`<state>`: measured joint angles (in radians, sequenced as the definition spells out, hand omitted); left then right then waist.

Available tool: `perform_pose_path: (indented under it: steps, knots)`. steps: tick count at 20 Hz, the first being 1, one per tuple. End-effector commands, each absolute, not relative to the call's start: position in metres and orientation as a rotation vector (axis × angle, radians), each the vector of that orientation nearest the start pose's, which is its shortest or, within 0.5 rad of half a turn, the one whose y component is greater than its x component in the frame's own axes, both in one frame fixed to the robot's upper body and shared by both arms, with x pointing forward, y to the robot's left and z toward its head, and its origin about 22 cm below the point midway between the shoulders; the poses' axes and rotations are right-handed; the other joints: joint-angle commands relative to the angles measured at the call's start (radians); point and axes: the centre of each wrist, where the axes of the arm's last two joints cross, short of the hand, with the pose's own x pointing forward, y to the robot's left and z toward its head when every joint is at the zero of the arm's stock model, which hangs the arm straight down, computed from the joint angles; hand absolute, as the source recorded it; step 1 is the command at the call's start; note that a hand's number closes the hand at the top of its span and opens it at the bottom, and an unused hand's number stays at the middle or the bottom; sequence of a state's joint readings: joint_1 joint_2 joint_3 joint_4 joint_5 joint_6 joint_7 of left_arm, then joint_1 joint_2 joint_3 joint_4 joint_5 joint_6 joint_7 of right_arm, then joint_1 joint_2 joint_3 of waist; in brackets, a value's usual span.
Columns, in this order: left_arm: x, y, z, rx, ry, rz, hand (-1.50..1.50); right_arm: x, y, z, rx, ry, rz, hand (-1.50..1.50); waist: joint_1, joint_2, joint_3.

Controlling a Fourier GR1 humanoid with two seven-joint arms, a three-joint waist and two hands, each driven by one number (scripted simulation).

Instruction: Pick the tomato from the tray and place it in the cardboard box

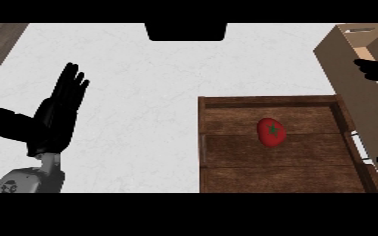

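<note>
A red tomato (271, 131) with a green stem lies near the middle of the wooden tray (229, 175) at the lower right. The cardboard box (341, 60) stands at the right edge, just beyond the tray's far right corner, with its flap up. My left hand (59, 115) rests open at the left, fingers straight and pointing up, well away from the tray. Only a small black part of my right hand (367, 69) shows at the right edge, in front of the box and above the tray's far side. Nothing touches the tomato.
The white counter (148, 80) spreads between my left hand and the tray. A dark rectangular shape (186, 31) sits at the counter's far edge. A wooden strip (9, 37) shows at the top left corner.
</note>
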<state>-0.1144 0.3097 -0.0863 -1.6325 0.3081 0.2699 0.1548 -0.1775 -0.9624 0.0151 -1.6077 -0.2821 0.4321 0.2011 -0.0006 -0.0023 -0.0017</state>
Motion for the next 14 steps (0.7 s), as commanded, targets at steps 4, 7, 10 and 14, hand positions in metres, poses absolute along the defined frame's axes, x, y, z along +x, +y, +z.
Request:
perform_pose_path:
  steps: [4,7,10,14]
  knots:
    - [0.276,0.267,0.064,0.076,-1.557,0.118,0.0,0.255,-0.334,0.186,-0.215,-1.335,0.886,-1.5,-0.006,0.001,0.001]
    - [0.267,0.262,0.061,0.075,-1.551,0.113,0.0,0.271,-0.306,0.184,-0.271,-1.282,0.917,-1.5,0.004,0.002,0.001]
    - [0.252,0.271,0.05,0.082,-1.548,0.104,0.0,0.256,-0.316,0.184,-0.285,-1.238,0.915,-1.5,0.001,0.001,0.001]
    - [0.256,0.269,0.045,0.08,-1.543,0.119,0.0,0.268,-0.309,0.17,-0.225,-1.231,0.879,-1.5,0.003,0.002,0.001]
